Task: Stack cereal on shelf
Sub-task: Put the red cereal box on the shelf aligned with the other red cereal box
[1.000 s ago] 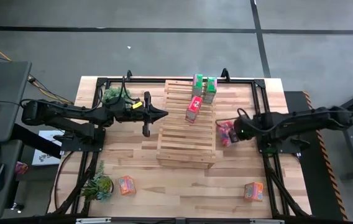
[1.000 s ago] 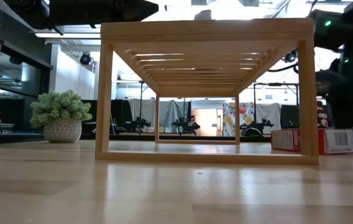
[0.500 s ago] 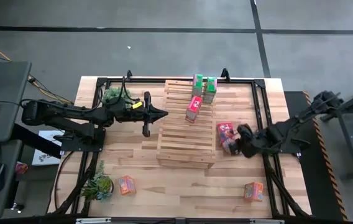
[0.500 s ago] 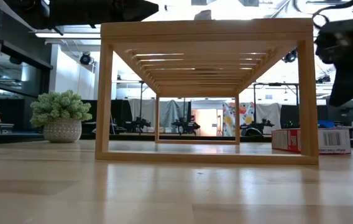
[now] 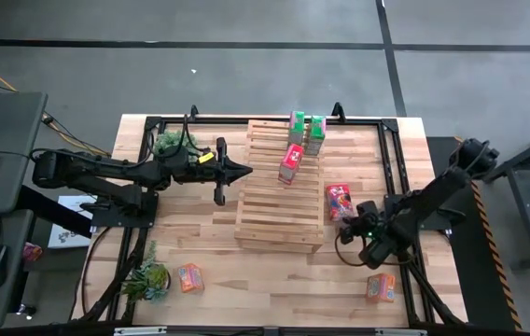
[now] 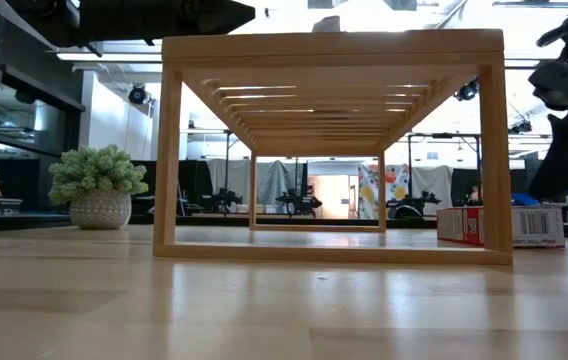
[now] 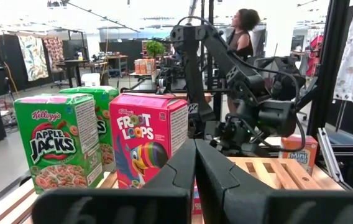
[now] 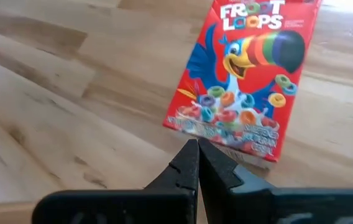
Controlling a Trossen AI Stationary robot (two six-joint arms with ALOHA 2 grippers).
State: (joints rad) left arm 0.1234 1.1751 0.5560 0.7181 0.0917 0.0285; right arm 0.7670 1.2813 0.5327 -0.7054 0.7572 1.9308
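Right gripper (image 8: 196,155), fingers pressed together, hovering beside flat red cereal box (image 8: 245,74) just beyond fingertips; left gripper (image 7: 195,163) likewise closed near shelf (image 5: 279,191).

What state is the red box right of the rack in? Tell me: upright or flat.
Flat. The red box lies face-up on the table beside the rack; the right gripper, shut, hovers just beside it.

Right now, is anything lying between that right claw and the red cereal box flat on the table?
Nothing visible does. The right gripper sits just beside the red box on the table, fingers shut, with only bare wood between them. The shelf is on the box's other side.
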